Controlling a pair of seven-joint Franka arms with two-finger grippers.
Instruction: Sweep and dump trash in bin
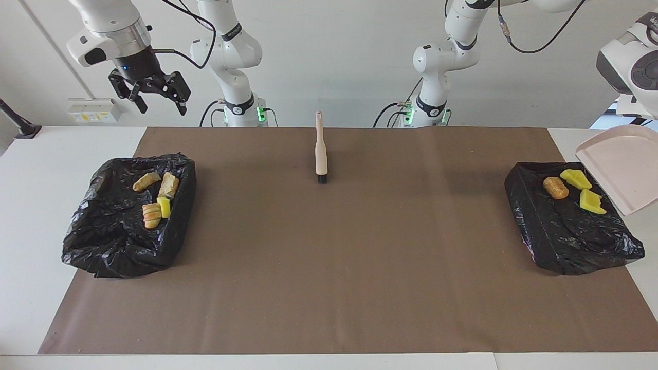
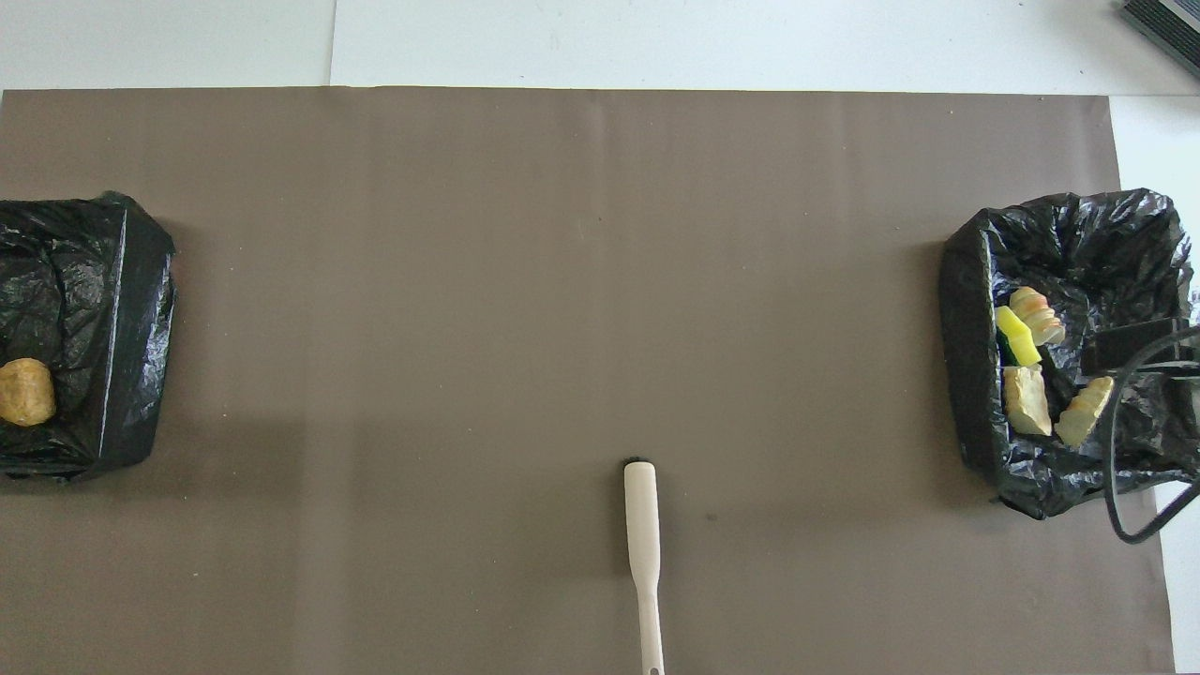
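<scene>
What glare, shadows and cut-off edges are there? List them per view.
Facing view: even, soft light, with white glints on the black bin liner at the right arm's end. Overhead view: darker shadow patches on the brown mat nearest the robots; the second bin liner, at the left arm's end, is cut by the frame edge.

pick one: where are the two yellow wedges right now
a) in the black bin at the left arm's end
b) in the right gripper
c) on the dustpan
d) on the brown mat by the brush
a: both yellow wedges lie in the black bin beside the brown cylinder, and the tilted dustpan above its edge is bare.
</scene>
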